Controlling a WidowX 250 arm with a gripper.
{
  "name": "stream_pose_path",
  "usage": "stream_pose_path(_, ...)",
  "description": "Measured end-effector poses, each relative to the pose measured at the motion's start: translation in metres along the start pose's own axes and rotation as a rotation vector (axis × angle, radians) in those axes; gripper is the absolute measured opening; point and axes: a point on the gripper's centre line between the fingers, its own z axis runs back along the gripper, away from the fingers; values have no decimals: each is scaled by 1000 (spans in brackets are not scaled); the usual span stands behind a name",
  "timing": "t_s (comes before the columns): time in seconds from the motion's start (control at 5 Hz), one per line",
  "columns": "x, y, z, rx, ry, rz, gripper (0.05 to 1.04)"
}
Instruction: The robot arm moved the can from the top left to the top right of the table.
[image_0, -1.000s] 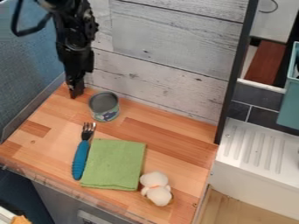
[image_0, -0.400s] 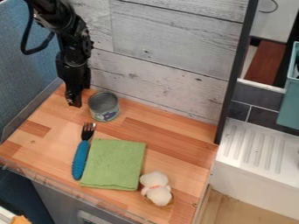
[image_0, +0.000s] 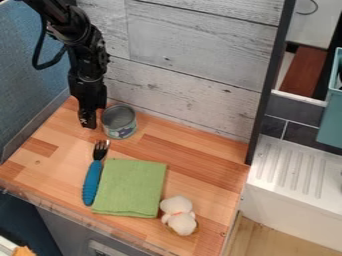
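Your can (image_0: 121, 132) sits just right of the tool (image_0: 87, 122); you can't tell whether it's spread or pinched together.

The claw (image_0: 87, 122) is black. Just beside it, the can (image_0: 121, 131) is grey inside, and its label has a dark pattern on pale green. Near the claw, the fork (image_0: 93, 182) has a blue handle. Farther from it, the cloth (image_0: 130, 190) is plain green, and the toy (image_0: 179, 215) is white with an orange band. The surface (image_0: 194, 157) below the claw is orange-brown, with darker reddish strips of wood.
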Motion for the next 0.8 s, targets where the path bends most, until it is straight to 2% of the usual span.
stream_pose_path(0.4,-22,-6,5,-15,23,-73,1001)
stream_pose_path(0.8,-56,21,-3,22,66,-209,1001)
